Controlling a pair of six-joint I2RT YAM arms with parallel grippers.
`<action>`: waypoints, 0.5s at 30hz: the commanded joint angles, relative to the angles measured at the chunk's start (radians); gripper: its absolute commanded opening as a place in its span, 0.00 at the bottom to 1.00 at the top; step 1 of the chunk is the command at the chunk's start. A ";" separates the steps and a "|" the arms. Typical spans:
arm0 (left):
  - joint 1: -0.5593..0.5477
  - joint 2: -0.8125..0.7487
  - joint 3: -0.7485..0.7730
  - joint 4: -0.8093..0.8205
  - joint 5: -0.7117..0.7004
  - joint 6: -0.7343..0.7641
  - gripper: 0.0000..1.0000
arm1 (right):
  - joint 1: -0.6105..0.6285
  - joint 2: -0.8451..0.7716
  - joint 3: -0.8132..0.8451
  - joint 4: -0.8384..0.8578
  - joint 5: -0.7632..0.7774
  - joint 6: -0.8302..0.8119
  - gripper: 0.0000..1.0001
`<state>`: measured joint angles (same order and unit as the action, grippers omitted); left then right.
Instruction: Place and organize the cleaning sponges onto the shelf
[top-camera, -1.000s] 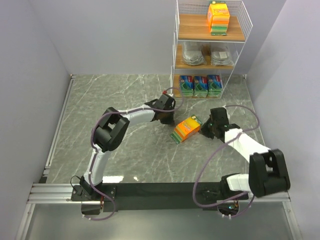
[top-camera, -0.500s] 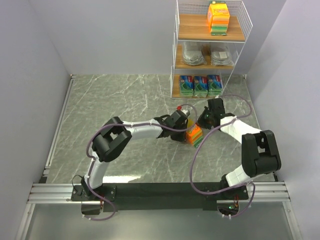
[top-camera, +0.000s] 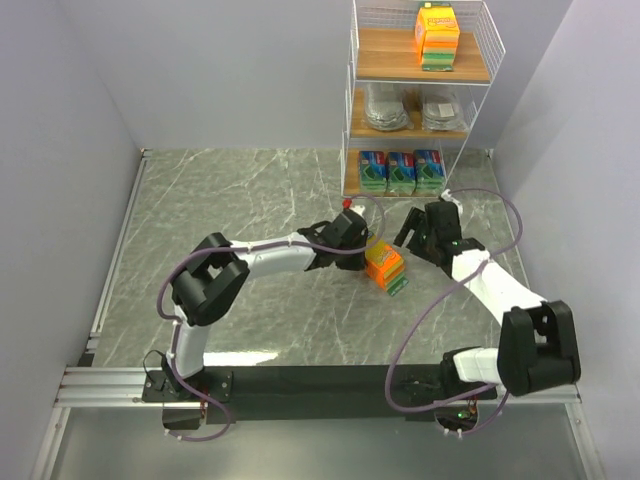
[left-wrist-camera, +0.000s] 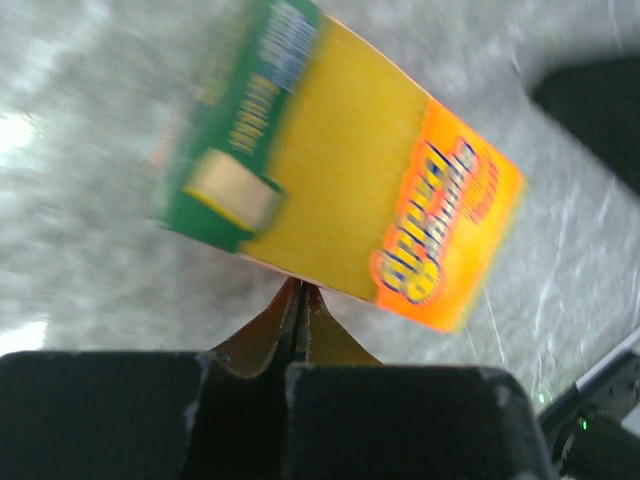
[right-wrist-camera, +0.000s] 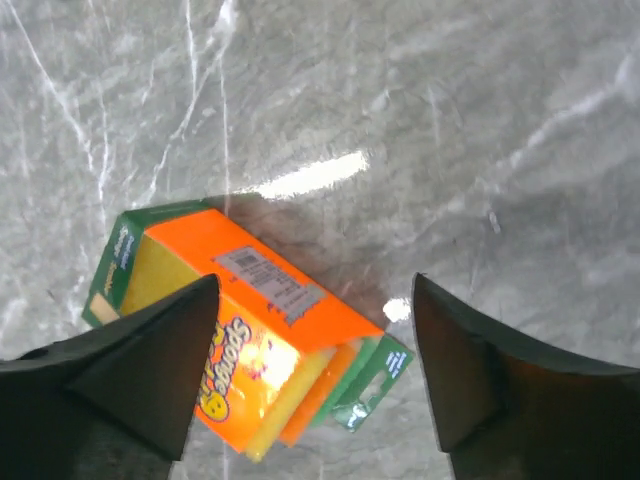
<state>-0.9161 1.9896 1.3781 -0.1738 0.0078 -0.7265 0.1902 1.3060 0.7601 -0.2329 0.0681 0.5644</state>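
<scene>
An orange sponge pack (top-camera: 385, 268) lies mid-frame on the worktop (top-camera: 250, 200). The left claw (left-wrist-camera: 298, 298), pinched shut on nothing, sits at its edge. The right claw (right-wrist-camera: 312, 285) hangs wide over it. The shelf (top-camera: 385, 65) stands upper right.

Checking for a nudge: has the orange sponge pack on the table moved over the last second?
Yes. The orange sponge pack slid slightly right and farther from the shelf.
</scene>
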 joint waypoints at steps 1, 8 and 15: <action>0.052 -0.020 -0.011 0.037 -0.016 -0.004 0.00 | 0.005 -0.057 -0.074 0.043 0.030 -0.020 0.86; 0.105 -0.011 0.015 0.054 -0.005 0.002 0.00 | 0.005 -0.022 -0.153 0.231 -0.131 -0.006 0.88; 0.144 -0.014 0.030 0.069 0.015 0.002 0.00 | 0.005 -0.031 -0.234 0.457 -0.355 0.052 0.88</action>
<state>-0.7849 1.9923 1.3746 -0.1425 0.0124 -0.7265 0.1902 1.2823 0.5453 0.0742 -0.1562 0.5865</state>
